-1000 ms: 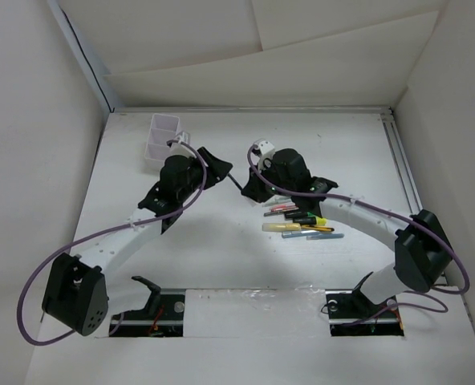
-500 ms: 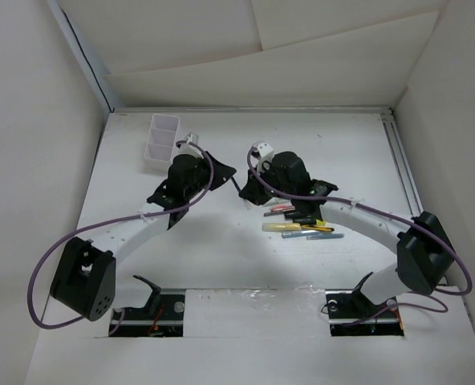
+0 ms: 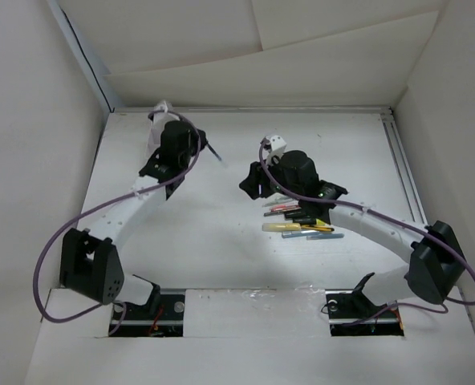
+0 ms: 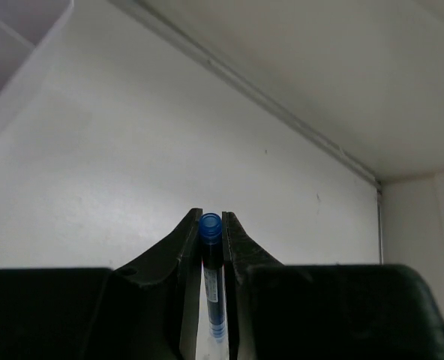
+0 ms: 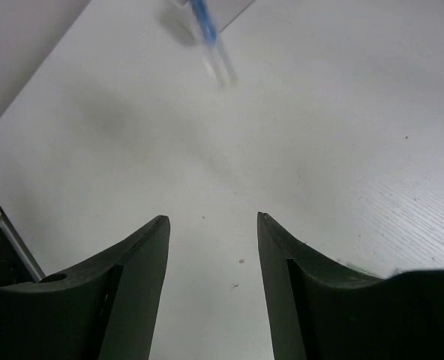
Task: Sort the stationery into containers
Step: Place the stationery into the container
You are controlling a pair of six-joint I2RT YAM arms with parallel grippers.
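Blue pen point(image 4: 211, 259) clamped tight in left pincer point(image 4: 211, 219), near white box point(image 4: 12, 52). Right pincer point(image 5: 213, 225) spread wide, holding nothing, farther right of box.

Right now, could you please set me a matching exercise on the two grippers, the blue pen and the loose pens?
Things: 1 left gripper; 2 right gripper; 3 blue pen; 4 loose pens.
States: a lying on the table; b open and empty; c clamped between jaws; d shut on the blue pen.
Pairs: 1-d, 2-b, 3-c, 4-a.
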